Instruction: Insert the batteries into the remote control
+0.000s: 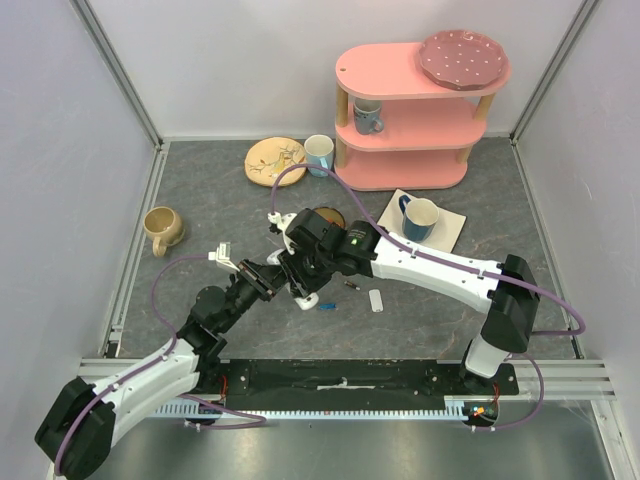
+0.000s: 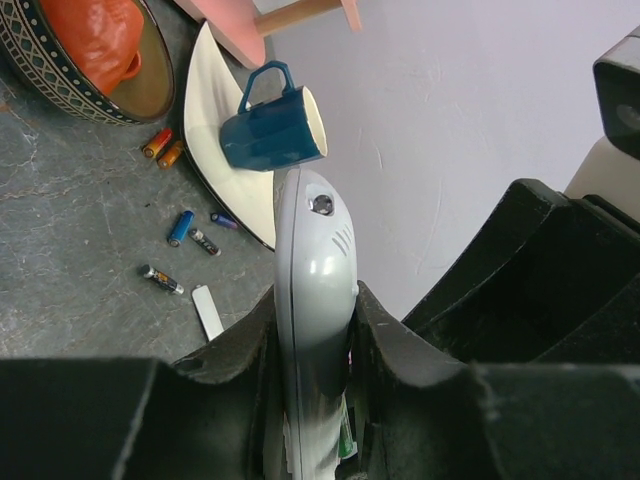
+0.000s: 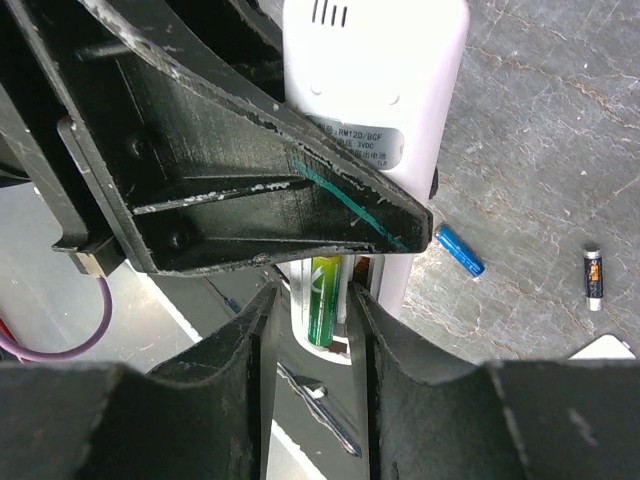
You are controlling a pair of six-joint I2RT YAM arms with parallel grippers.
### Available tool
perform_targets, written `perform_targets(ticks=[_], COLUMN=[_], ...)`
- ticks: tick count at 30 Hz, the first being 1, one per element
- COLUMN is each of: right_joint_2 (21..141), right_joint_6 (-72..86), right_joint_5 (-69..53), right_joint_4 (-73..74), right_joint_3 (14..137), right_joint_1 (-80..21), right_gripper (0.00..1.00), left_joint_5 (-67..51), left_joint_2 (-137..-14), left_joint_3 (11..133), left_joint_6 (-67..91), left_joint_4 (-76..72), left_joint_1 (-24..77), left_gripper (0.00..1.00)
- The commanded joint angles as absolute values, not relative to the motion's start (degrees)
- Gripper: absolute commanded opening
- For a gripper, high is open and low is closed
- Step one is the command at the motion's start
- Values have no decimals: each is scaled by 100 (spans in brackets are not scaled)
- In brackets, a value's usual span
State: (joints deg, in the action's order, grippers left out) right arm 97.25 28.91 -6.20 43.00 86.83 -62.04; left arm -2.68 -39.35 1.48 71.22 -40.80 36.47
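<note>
My left gripper (image 2: 315, 300) is shut on the white remote control (image 2: 312, 250) and holds it on edge above the table. In the right wrist view the remote (image 3: 375, 100) shows its back, with a green battery (image 3: 323, 298) lying in its open slot. My right gripper (image 3: 312, 295) has its fingers on either side of that battery, a gap showing, slightly open. From above, both grippers meet at the remote (image 1: 305, 299). Several loose batteries lie on the table: blue (image 2: 180, 227), dark (image 2: 160, 278), orange (image 2: 157, 143). A blue one (image 1: 325, 305) lies beside the grippers.
A small white battery cover (image 1: 375, 300) lies right of the grippers. A blue mug (image 1: 420, 218) stands on a white plate (image 1: 450, 232). A bowl (image 2: 60, 75) holds an orange thing. A tan mug (image 1: 162, 228), a wooden plate (image 1: 275, 160) and a pink shelf (image 1: 410, 110) stand farther off.
</note>
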Motion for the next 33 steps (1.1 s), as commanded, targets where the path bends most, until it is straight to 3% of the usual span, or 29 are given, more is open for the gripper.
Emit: perform_targets(ticks=[1, 33], right_joint_2=[9800, 9202], right_joint_6=[2725, 2619], right_joint_5=[-387, -35], right_joint_4=[3929, 4456], right_joint_3=[8886, 8991], right_joint_1=[-6170, -6135], right_gripper=[41, 52], left_joint_5=[-589, -492], left_joint_2=[-3735, -3656], left_joint_3=[-378, -396], left_joint_6=[7471, 7348], left_joint_4=[-4720, -4535], left_joint_1=[3762, 3762], left_gripper=[2, 2])
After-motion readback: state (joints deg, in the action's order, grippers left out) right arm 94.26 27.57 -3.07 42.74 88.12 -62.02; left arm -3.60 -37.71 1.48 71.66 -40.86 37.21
